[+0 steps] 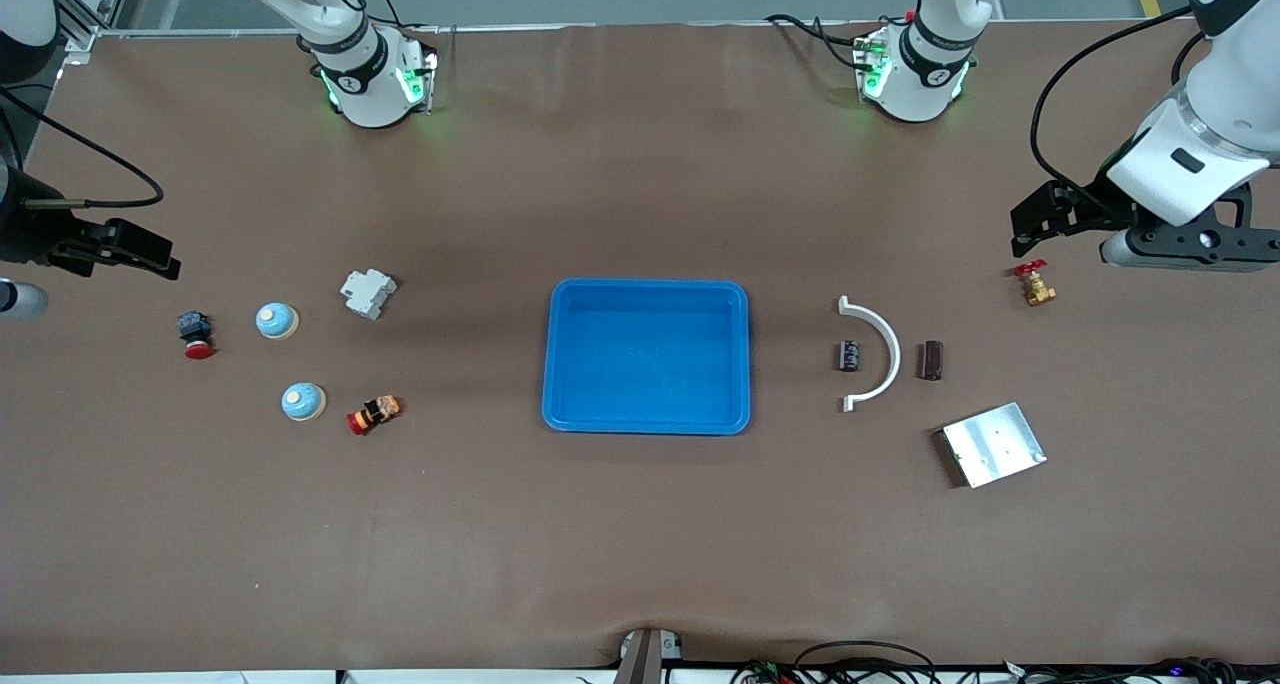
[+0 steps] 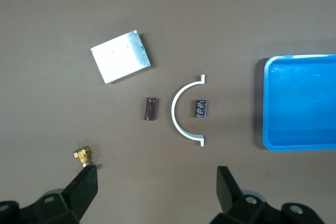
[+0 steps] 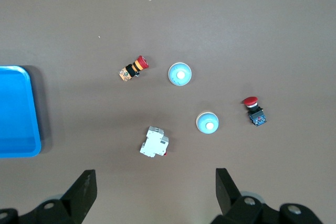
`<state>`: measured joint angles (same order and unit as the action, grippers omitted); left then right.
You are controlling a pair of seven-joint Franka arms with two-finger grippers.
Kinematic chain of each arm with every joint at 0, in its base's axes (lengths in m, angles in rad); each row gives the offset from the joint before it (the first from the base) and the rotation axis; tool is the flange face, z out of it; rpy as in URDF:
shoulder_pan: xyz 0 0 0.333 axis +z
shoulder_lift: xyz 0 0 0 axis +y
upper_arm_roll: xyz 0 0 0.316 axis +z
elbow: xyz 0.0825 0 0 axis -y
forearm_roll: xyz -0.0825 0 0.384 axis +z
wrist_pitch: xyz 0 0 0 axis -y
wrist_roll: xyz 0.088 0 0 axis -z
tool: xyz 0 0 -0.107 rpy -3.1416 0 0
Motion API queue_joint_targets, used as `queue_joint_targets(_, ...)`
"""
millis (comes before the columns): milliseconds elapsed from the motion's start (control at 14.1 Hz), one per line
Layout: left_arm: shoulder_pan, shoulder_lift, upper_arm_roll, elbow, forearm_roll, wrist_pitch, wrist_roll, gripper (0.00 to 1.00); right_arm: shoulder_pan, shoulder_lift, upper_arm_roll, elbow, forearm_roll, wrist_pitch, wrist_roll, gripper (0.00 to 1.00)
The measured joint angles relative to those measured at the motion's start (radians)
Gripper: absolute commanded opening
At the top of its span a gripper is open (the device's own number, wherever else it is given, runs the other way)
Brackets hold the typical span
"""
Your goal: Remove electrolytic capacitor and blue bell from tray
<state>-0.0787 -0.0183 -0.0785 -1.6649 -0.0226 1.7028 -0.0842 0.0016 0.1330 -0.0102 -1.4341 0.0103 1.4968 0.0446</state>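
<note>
A black capacitor [image 1: 850, 355] lies inside the curve of a white bracket; it also shows in the left wrist view [image 2: 200, 108]. A dark brown capacitor [image 1: 932, 360] lies beside the bracket [image 2: 150, 108]. Two blue bells [image 1: 276, 321] [image 1: 302, 402] stand toward the right arm's end and show in the right wrist view [image 3: 207, 123] [image 3: 179, 74]. A blue tray [image 1: 648, 286] sits mid-table, empty. My left gripper [image 2: 157, 174] [image 1: 1190, 249] is open and empty, up over the table by the brass valve. My right gripper [image 3: 156, 178] is open and empty, up at the right arm's table end [image 1: 15, 299].
A white curved bracket [image 1: 878, 349], a metal plate [image 1: 993, 444] and a brass valve with a red handle [image 1: 1036, 284] lie toward the left arm's end. A white breaker [image 1: 368, 293], a red push button [image 1: 196, 334] and a red-yellow button [image 1: 373, 414] lie near the bells.
</note>
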Motion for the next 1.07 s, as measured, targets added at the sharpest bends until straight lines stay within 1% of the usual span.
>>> queue_joint_targets(498, -0.009, 0.000, -0.003, -0.001, 0.000, -0.007, 0.001, 1.00, 0.000, 0.000, -0.001, 0.000, 0.006, 0.018, -0.050, 1.00)
queue_joint_targets(1067, -0.010, -0.001, -0.003, 0.005, 0.000, -0.007, 0.027, 1.00, 0.000, 0.000, -0.001, 0.000, 0.006, 0.018, -0.052, 1.00)
